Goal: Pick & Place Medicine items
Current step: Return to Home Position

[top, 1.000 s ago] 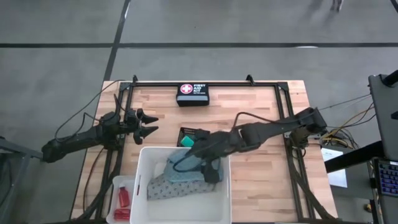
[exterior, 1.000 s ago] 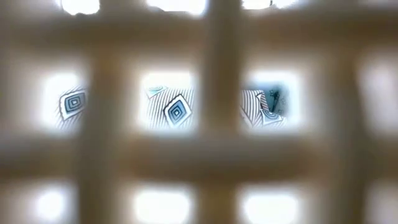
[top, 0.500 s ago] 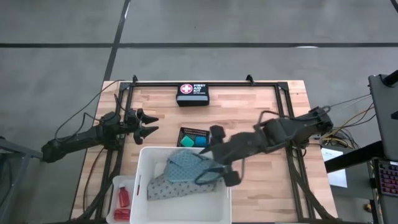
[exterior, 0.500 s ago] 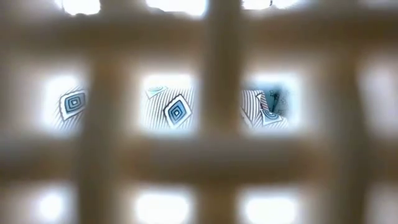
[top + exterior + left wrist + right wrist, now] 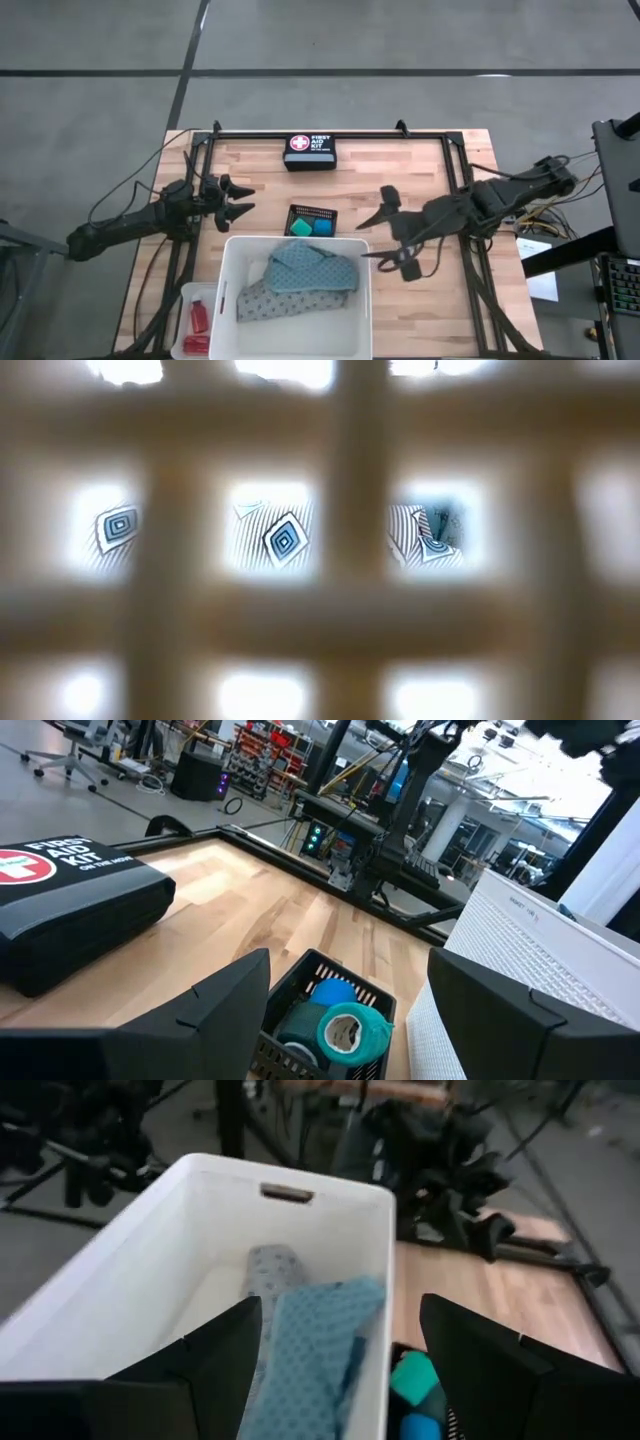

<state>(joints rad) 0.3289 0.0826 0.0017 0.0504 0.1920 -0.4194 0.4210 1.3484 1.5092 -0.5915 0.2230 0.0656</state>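
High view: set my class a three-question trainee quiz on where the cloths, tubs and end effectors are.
1. True or false: the teal cloth lies inside the large white bin.
2. Where is the right end effector? A: inside the bin, shut on the cloth. B: open and empty, by the bin's right wall. C: touching the left end effector.
3. Fill in: the blue and green tubs sit in the black mesh ____.
Key: 1 true; 2 B; 3 tray.
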